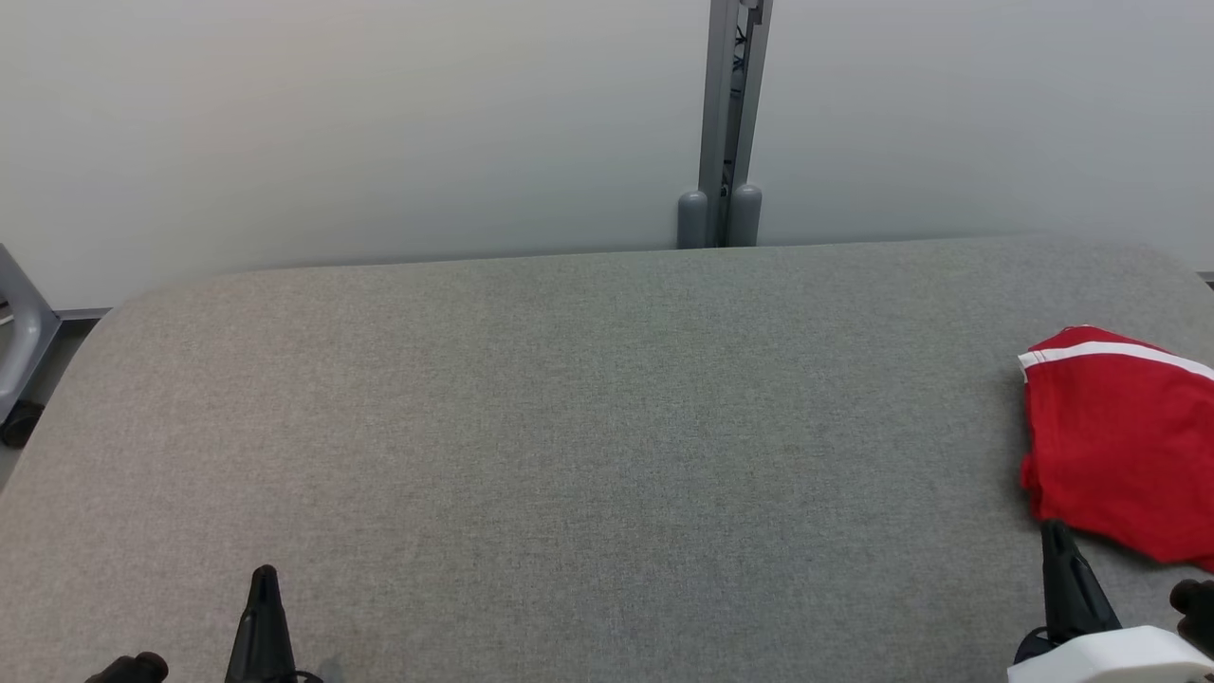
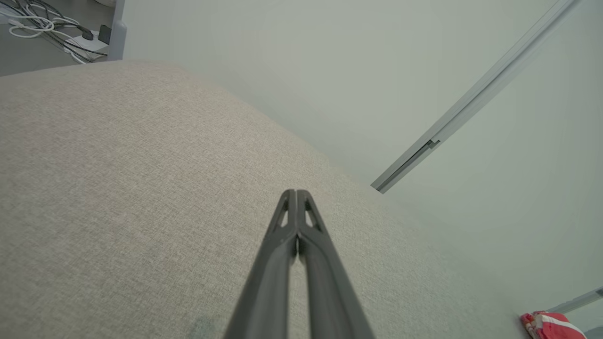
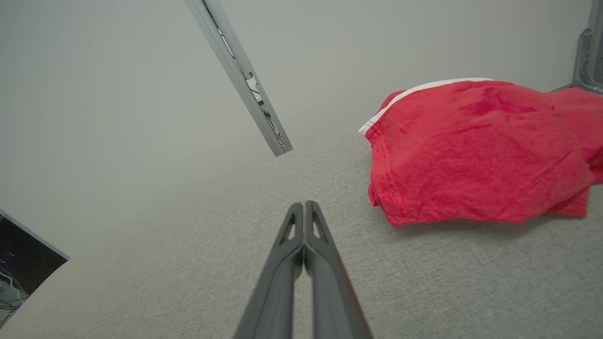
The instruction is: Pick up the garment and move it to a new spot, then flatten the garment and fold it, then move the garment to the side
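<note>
A red garment [image 1: 1114, 441] with a white stripe lies crumpled at the right edge of the grey fabric table [image 1: 588, 427]. In the right wrist view the garment [image 3: 476, 150] sits just right of and beyond my right gripper [image 3: 305, 205], which is shut with nothing in it. From the head view my right gripper [image 1: 1055, 531] points up at the garment's near edge. My left gripper [image 1: 266, 574] stands at the lower left, far from the garment, also shut and empty, as the left wrist view shows [image 2: 295, 193]. The garment [image 2: 551, 326] appears small at that view's lower right corner.
A pale wall with a grey metal post [image 1: 726, 123] runs behind the table's far edge. A grey frame part with a caster [image 1: 19, 379] stands off the table's left side. Cables [image 2: 52, 28] lie on the floor beyond the table's corner.
</note>
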